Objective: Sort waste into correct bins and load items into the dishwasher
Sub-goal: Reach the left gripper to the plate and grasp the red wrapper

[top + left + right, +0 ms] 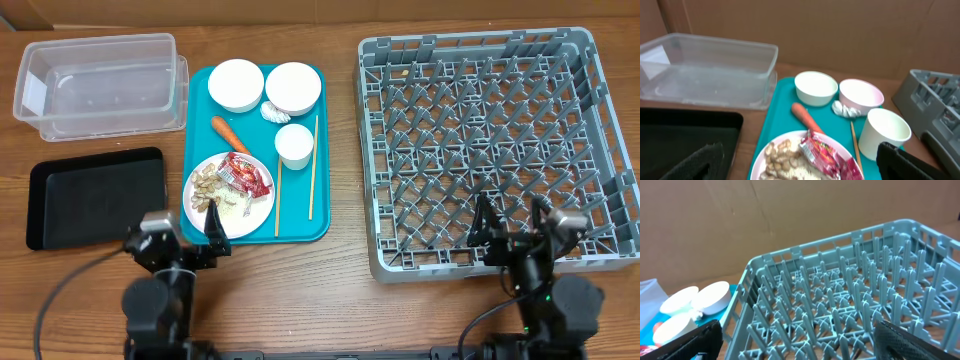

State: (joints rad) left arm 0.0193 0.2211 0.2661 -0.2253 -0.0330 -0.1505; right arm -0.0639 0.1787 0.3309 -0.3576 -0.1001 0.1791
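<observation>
On the teal tray stand two white bowls, a small white cup and a round white plate. The plate holds a red snack wrapper and beige nut shells. A crumpled tissue and an orange carrot lie beside them. Two chopsticks lie on the tray's right side. My left gripper is open and empty just in front of the plate. My right gripper is open and empty over the front edge of the grey dish rack.
A clear plastic tub sits at the back left, a black tray in front of it. In the left wrist view the carrot, wrapper, cup and tub show. The right wrist view shows rack pegs.
</observation>
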